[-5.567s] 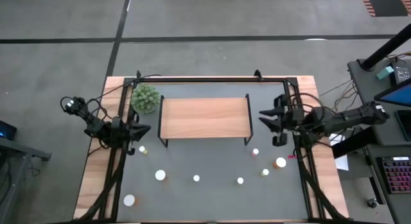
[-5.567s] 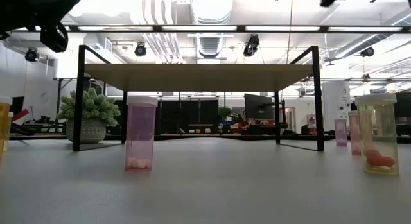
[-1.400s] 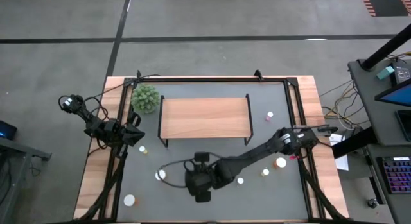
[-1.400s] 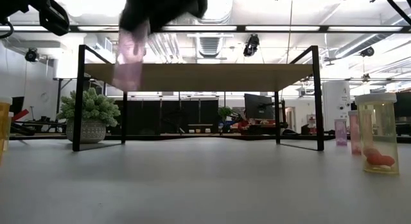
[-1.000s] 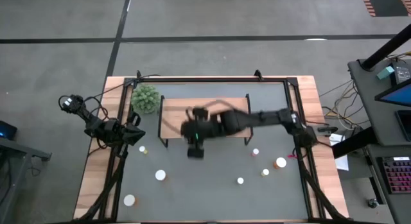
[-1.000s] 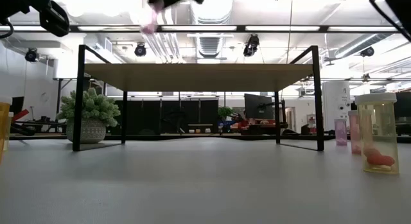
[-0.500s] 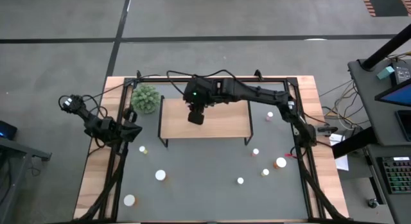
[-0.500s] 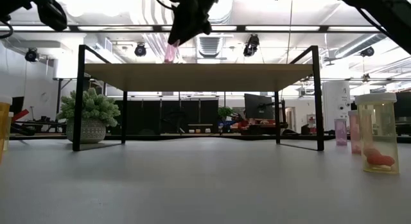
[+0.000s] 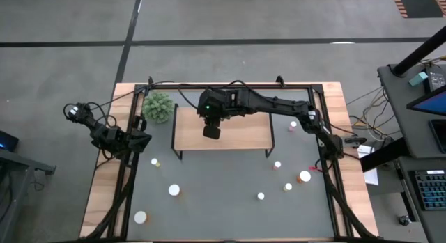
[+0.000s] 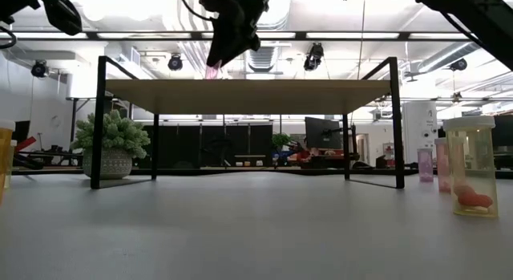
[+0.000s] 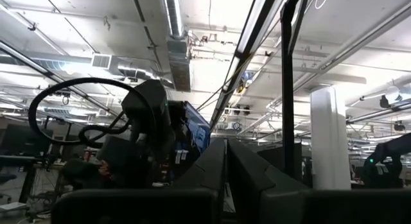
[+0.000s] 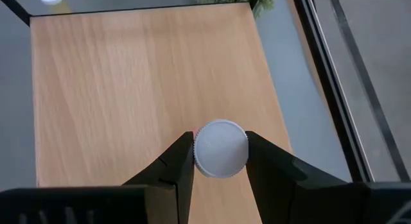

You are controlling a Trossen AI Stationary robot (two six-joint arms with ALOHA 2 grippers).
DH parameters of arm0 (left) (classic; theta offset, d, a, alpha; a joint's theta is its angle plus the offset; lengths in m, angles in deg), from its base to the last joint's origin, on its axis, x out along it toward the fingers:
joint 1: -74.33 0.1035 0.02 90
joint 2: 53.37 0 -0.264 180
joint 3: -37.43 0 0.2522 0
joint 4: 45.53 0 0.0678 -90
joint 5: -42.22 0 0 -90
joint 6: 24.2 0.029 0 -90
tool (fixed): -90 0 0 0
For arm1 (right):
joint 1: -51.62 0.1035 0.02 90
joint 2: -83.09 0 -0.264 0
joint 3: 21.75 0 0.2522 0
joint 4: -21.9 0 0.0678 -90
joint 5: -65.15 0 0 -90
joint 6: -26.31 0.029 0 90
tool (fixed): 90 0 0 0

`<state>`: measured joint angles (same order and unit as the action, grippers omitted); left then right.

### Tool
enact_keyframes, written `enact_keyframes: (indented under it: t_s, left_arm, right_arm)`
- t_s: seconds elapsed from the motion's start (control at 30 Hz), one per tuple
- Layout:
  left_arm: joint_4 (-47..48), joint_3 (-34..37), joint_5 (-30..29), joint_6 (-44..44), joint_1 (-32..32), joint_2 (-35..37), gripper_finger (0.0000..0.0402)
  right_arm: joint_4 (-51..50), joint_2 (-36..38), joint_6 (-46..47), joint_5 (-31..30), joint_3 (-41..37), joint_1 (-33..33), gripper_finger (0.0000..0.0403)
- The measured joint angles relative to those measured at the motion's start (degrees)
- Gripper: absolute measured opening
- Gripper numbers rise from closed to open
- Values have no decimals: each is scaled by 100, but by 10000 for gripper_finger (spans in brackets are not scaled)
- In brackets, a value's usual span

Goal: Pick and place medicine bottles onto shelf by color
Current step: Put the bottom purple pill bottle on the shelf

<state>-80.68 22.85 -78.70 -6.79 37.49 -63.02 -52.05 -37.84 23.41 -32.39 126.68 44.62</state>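
Lowered slightly over the light-wood shelf [image 9: 240, 128], a pink white-capped bottle [image 12: 220, 148] is clamped by the right gripper [image 12: 219, 153]; the left gripper [image 9: 141, 140] is pressed closed.

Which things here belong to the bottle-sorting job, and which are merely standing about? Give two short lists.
Part of the job:
- pink bottle, held in the right gripper above the shelf
- the other bottles on the table, such as the yellow bottle

Just standing about:
- potted plant beside the shelf
- left gripper, shut, waiting at the table's left edge

Green spiky plant ball [image 9: 158, 106] in a pot, at the dark grey table's [image 9: 230, 201] far-left corner.
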Motion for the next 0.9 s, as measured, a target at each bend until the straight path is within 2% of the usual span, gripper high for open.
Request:
enact_keyframes:
  t_s: [0.27,0.63,0.9]
  left_arm:
    - [-4,0,0,-2,0,0,0]
    - [-11,2,1,-2,0,0,0]
    - [-11,2,2,-7,0,0,0]
  right_arm:
    - [-222,-51,26,-14,0,0,116]
    - [-180,-81,137,-11,0,0,166]
    - [-193,12,151,-2,0,0,175]
